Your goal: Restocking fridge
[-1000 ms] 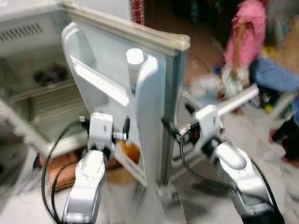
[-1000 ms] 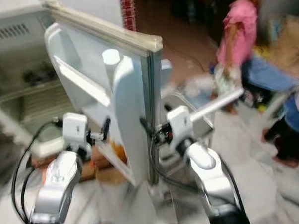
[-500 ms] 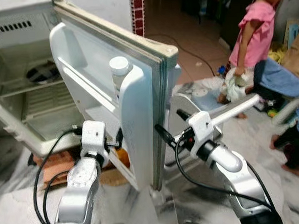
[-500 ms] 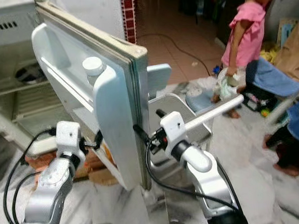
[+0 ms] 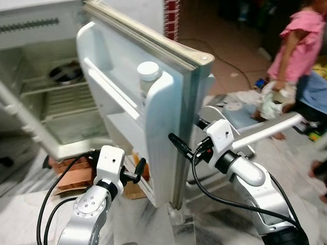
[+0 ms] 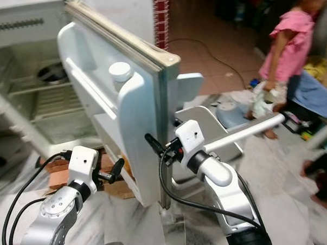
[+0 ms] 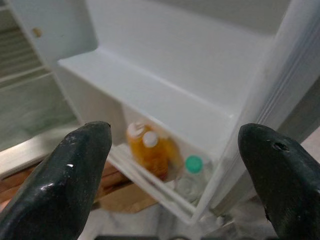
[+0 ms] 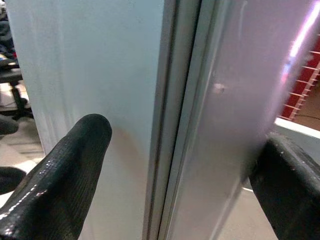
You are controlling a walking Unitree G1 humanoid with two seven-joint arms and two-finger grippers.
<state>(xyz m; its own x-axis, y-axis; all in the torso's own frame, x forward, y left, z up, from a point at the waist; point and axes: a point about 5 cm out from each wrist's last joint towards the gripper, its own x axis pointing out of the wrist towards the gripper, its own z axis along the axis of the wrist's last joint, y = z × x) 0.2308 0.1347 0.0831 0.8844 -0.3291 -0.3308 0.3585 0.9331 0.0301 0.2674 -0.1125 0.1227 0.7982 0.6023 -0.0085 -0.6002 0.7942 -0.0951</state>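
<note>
The fridge (image 5: 36, 57) stands wide open on the left, white and boxy, wire shelves inside with a dark pan (image 5: 66, 72) on the upper one. Its door (image 5: 152, 117) swings out edge-on toward the camera, smooth white plastic inside, grey rubber seal along the rim, with a pale chair-like piece of furniture just to the right of it. A white-capped bottle (image 5: 148, 74) sits in the upper door shelf. Down in the bottom door rack, two orange bottles (image 7: 145, 150) stand side by side, with a clear green-capped bottle (image 7: 191, 175) just beside them. A person (image 5: 296, 51) in pink stands well off to the right. The right gripper (image 5: 178, 143) is up against the door's outer edge, fingers (image 8: 70, 165) spread apart on either side of the seal, not closed on it. The left gripper (image 5: 139, 169) hangs near the bottom rack, fingers (image 7: 65, 170) spread wide and empty.
</note>
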